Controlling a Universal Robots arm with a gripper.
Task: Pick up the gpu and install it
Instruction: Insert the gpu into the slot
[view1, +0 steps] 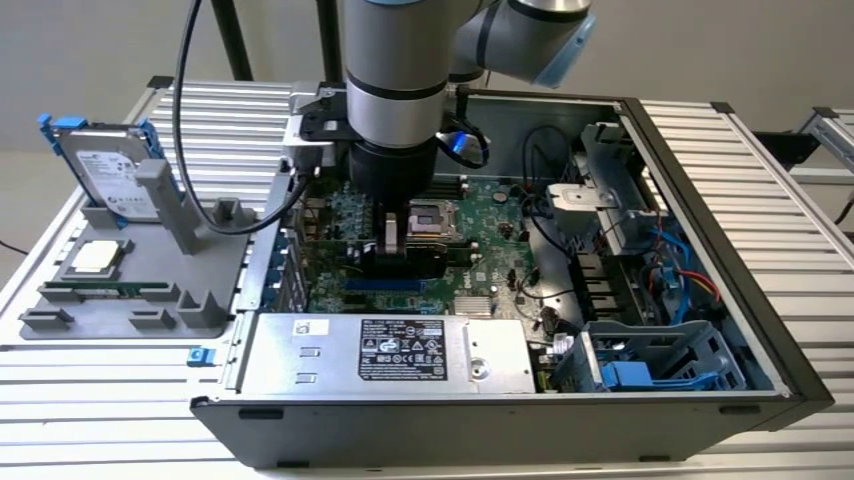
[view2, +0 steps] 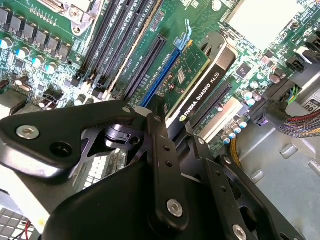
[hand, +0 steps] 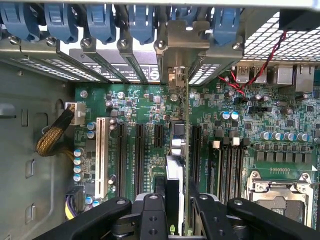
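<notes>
**Seating the GPU in the motherboard slot**

I have the gpu (view2: 200, 80) standing on edge over the motherboard (view2: 75, 45), held between the fingers of the gripper (view2: 172, 132), which are closed narrowly on the card's upper edge. In the second wrist view its green face is turned toward the blue expansion slot (view2: 159, 75) and its black shroud faces away; the card's lower edge sits at, or just beside, that slot. I cannot tell whether the edge connector has entered it. In the first wrist view the card appears edge-on, running between the black slots toward its silver end bracket (hand: 185, 37), which meets the rear bracket openings of the case (view1: 747, 330).

To do this step well, I judge three checks necessary:

1. Keep the card upright, parallel to the slot along its full length.
2. Confirm the end bracket lines up with its rear opening before pressing.
3. Apply force straight down, evenly; any tilt risks binding the connector.

In the exterior view the arm (view1: 394, 70) stands nearly vertical over the board.
</notes>
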